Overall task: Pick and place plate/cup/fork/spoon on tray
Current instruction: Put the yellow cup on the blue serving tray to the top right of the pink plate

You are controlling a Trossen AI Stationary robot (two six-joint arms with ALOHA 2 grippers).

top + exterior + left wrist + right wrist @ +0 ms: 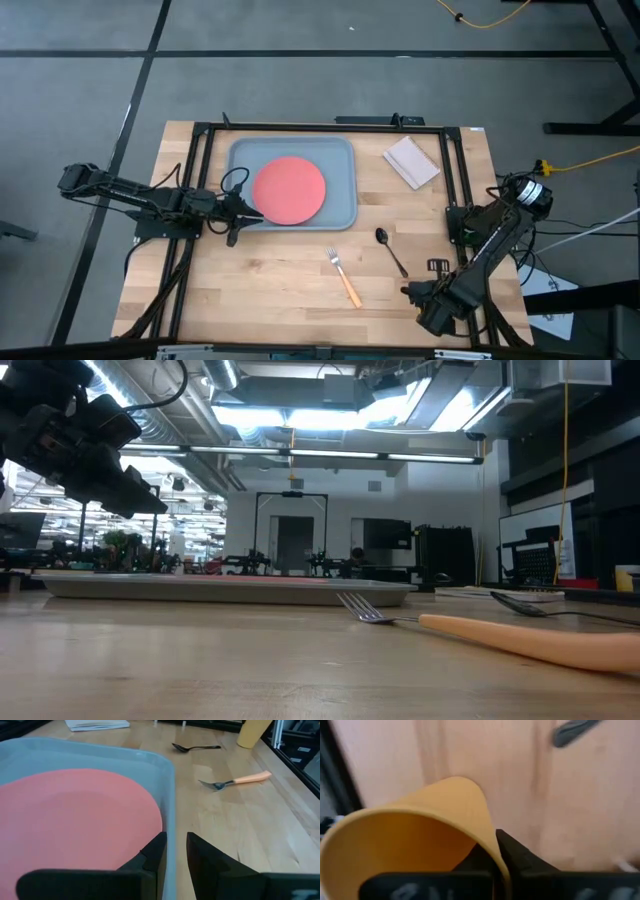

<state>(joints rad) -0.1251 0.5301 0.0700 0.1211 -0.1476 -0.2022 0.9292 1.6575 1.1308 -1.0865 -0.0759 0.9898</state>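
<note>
Wooden table (280, 300): my right gripper (496, 851) clamps the cup (415, 835) wall, light, probably squashy; left gripper (175, 854) slightly apart over the tray (167, 785) rim.

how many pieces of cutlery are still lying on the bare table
2: the fork lies on the wood in front of the tray, and the spoon lies just to its right, nearer the right gripper.

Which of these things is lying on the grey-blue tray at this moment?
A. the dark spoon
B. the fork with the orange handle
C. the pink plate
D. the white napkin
C. In the high view the plate lies inside the tray, while the fork, the spoon and the napkin all rest on the bare wooden table outside it.
</note>
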